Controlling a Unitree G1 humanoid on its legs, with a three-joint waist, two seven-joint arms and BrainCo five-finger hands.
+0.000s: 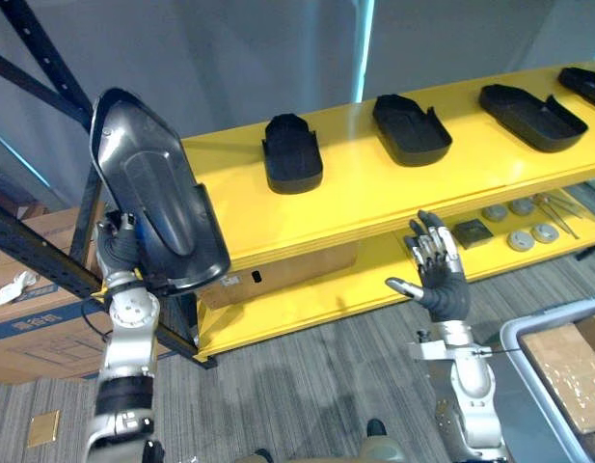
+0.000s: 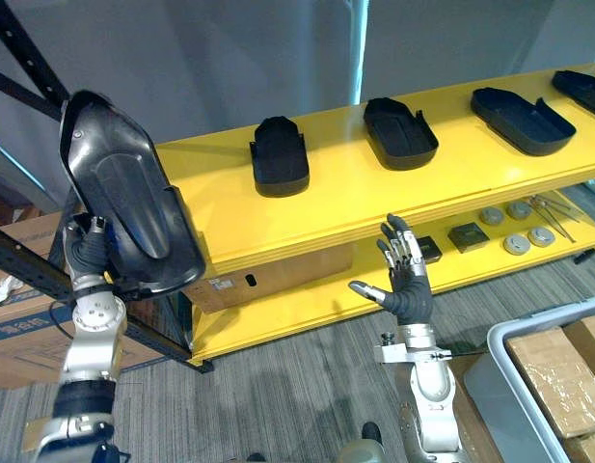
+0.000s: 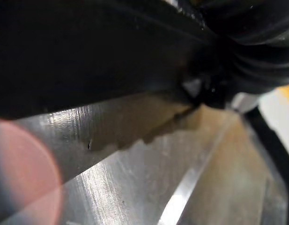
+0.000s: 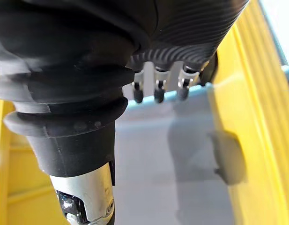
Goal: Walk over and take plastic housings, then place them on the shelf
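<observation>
While the left hand [image 1: 116, 253] carries a large black plastic housing [image 1: 157, 198] raised on end beside the left end of the yellow shelf [image 1: 374, 198], its fingers are closed on the part's edge in a firm grip. Four further housings [image 1: 292, 154] [image 1: 411, 128] [image 1: 531, 116] [image 1: 584, 85] lie in a row, well apart, on the top board. The right hand [image 1: 442, 285] is raised before the shelf's front edge, fingers straight and spread, holding nothing. Round metal discs [image 1: 519, 239] lie on the lower board [image 1: 307, 299].
</observation>
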